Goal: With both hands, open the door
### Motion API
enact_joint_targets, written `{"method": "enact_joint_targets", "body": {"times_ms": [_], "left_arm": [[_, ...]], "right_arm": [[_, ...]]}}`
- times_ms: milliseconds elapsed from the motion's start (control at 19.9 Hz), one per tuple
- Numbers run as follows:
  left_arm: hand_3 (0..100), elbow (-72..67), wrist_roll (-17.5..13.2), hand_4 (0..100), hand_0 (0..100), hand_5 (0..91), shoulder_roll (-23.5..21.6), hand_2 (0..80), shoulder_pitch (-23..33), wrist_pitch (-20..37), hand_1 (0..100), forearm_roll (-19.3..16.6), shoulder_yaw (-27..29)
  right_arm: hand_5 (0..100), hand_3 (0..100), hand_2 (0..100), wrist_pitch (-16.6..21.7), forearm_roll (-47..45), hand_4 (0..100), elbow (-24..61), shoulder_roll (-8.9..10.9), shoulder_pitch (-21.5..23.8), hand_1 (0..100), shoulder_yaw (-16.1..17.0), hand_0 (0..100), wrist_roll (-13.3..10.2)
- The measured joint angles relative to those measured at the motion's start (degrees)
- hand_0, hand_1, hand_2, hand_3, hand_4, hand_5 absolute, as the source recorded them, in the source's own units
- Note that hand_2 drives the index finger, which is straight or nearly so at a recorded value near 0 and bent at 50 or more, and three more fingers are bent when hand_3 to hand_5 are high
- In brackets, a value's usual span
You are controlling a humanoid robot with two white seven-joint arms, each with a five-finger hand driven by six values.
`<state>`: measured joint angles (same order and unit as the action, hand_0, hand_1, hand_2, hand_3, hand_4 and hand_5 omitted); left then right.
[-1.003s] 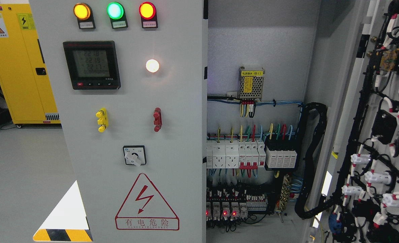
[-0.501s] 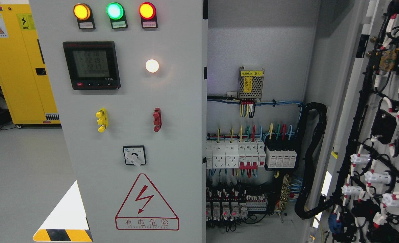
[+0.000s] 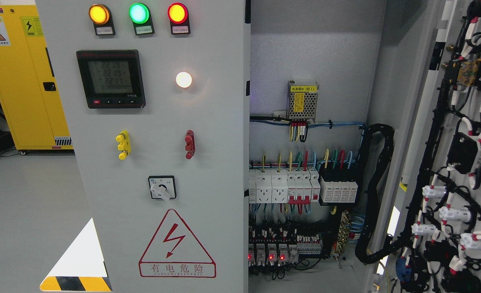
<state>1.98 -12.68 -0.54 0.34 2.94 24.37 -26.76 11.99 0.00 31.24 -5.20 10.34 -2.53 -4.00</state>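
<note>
A grey electrical cabinet fills the head view. Its left door (image 3: 216, 122) is closed and carries three lit lamps (image 3: 138, 13), a digital meter (image 3: 110, 78), a white lamp (image 3: 183, 79), a yellow handle (image 3: 122, 145), a red handle (image 3: 189, 144) and a rotary switch (image 3: 162, 187). The right door (image 3: 460, 162) stands swung open at the picture's right, its wired inner face showing. Between them the cabinet interior (image 3: 313, 53) is exposed. Neither of my hands nor arms shows anywhere.
Inside are a power supply (image 3: 302, 99), rows of breakers (image 3: 301, 186), coloured wiring and a black cable conduit (image 3: 376, 191). A yellow storage cabinet (image 3: 24, 77) stands at the back left on grey floor (image 3: 24, 219). A hazard triangle (image 3: 177, 246) marks the left door.
</note>
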Motion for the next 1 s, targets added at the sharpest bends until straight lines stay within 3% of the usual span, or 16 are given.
{"method": "enact_joint_targets", "body": {"times_ms": [501,1003], "left_arm": [[0,-1.16,-0.08,0,12,0.0,0.26,0.0,-0.28,0.00,56,-0.01,0.09],[0,-1.69,0.43,0,12,0.0,-0.89,0.0,-1.29,-0.27,56,0.04,0.16]], "right_arm": [[0,0,4,0.05,0.00,0,34.97,-0.62,3.81,50,-6.59,0,0.00],[0,0,4,0.11,0.00,0,61.16,-1.14,2.31,50,-10.52,0,-0.11]]}}
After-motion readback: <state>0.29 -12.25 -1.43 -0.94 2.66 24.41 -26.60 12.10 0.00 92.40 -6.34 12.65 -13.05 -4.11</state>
